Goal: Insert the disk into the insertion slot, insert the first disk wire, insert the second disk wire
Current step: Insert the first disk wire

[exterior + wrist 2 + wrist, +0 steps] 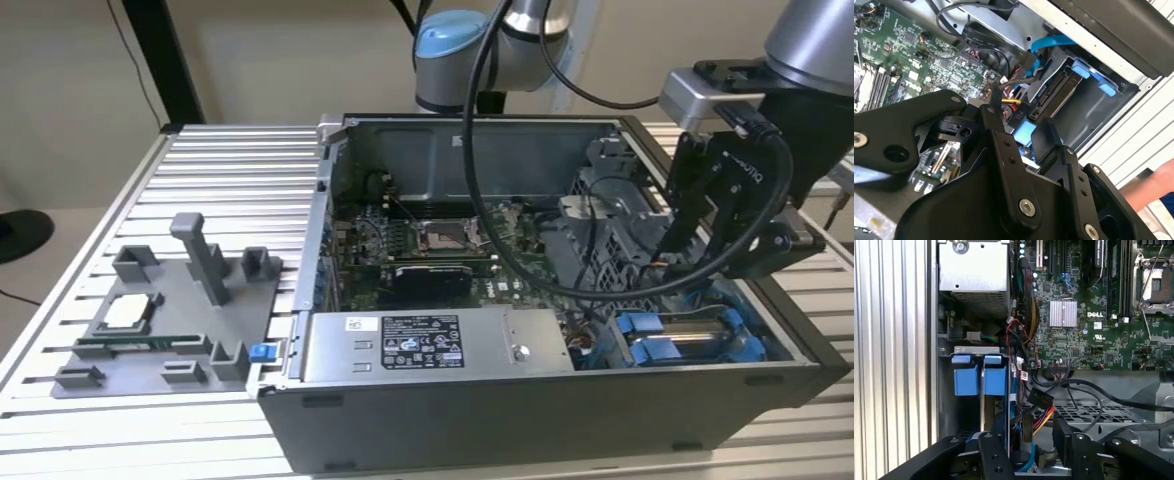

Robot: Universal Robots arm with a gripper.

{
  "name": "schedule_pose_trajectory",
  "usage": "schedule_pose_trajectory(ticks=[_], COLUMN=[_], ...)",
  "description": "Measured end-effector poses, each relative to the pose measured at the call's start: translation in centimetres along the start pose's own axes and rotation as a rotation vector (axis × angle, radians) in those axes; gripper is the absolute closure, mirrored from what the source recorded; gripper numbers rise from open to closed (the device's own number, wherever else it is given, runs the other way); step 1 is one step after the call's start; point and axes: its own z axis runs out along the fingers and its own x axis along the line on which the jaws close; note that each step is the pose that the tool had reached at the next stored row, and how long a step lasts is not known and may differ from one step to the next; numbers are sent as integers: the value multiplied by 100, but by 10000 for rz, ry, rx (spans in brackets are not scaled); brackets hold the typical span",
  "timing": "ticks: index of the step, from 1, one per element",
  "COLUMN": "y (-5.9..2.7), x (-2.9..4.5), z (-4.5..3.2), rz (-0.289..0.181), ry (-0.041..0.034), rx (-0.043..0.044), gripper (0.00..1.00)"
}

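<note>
The gripper, jaws standing apart near a wired connector, is hanging beside the disk (silver-grey, blue-framed), which is sitting in the insertion slot at the case's four o'clock in the exterior view, while the second wrist view is showing its connector edge.

Open computer case on slatted table, green motherboard, labelled power-supply box, grey fixture, possibly a person's arm
</note>
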Motion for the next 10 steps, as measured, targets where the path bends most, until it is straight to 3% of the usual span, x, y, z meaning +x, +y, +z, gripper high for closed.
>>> schedule_pose_trajectory(ticks=[4, 10], y=[0, -8], x=[-1, -2], z=[7, 5], rz=[6, 5], ry=[63, 60], rx=[-148, -148], gripper=[0, 0])
